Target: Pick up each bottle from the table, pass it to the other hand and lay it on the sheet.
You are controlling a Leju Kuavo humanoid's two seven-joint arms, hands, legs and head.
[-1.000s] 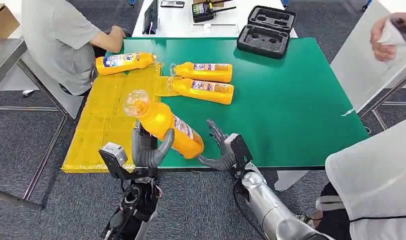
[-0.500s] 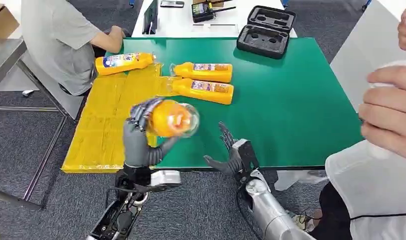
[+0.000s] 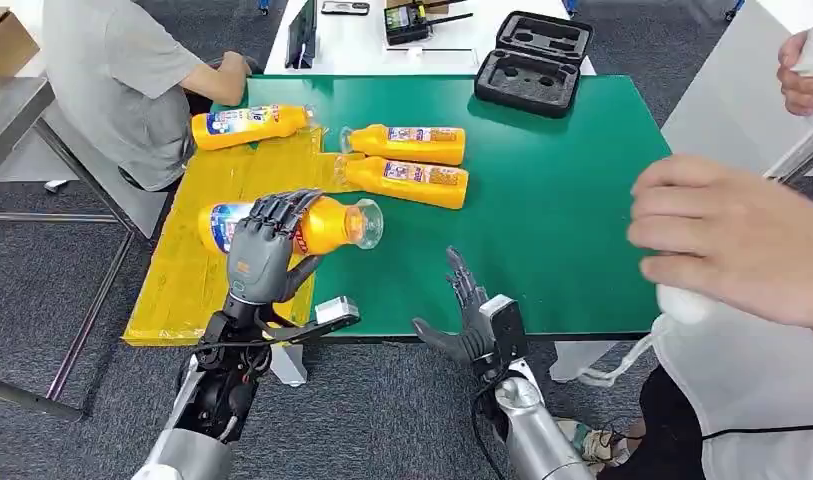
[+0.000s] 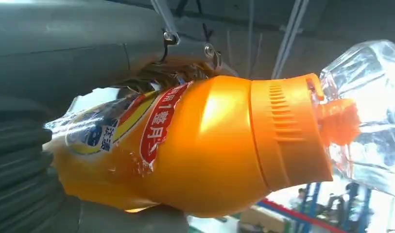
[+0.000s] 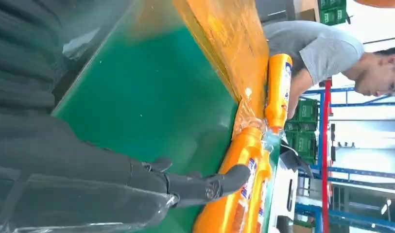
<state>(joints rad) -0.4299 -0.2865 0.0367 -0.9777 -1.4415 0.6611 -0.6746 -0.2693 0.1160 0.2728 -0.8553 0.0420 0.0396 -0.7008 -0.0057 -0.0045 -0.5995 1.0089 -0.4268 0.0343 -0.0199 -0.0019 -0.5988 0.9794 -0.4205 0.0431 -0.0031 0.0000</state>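
Bottle (image 3: 317, 224) gripped sideways in our left hand (image 3: 264, 250) above the sheet (image 3: 197, 255); our right hand (image 3: 469, 320) spread, holding nothing

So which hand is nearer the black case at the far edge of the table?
Right. The right hand hovers open at the near edge, below the black case; the left hand grips a bottle over the sheet.

A glossy orange plastic bottle (image 3: 317, 224) with a ridged orange cap under a clear cover, its paper label torn, above a crinkled yellow plastic sheet (image 3: 197, 262) on the matt green bench (image 3: 562, 220); the left robot hand (image 3: 259, 248) is matt grey.
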